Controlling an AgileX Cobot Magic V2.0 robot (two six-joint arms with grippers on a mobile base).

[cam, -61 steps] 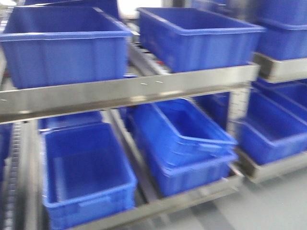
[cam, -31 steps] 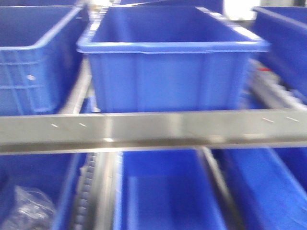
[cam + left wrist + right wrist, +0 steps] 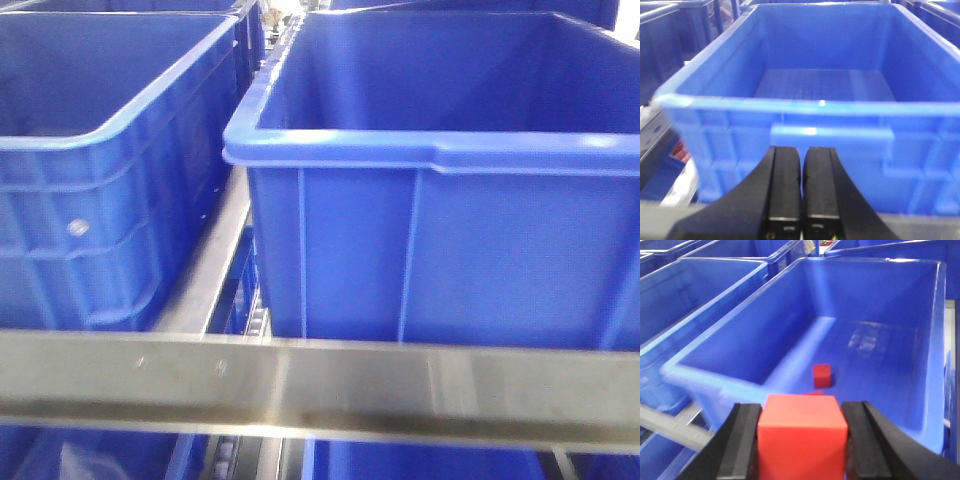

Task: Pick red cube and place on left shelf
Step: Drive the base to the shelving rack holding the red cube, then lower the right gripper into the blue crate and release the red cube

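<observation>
so, front view: blue crates (image 3: 430, 250) behind a steel rail (image 3: 320, 385); no cube or gripper shows.
left wrist: left gripper (image 3: 801, 185) pressed together, holding nothing, before a wide crate (image 3: 825, 85).
right wrist: right gripper (image 3: 805, 440) clamped on the red cube (image 3: 800, 420), over the near edge of a crate (image 3: 865, 300); second cube (image 3: 822, 375) inside.
handling: likely light, stiff; flat opposite faces suit gripping.
</observation>
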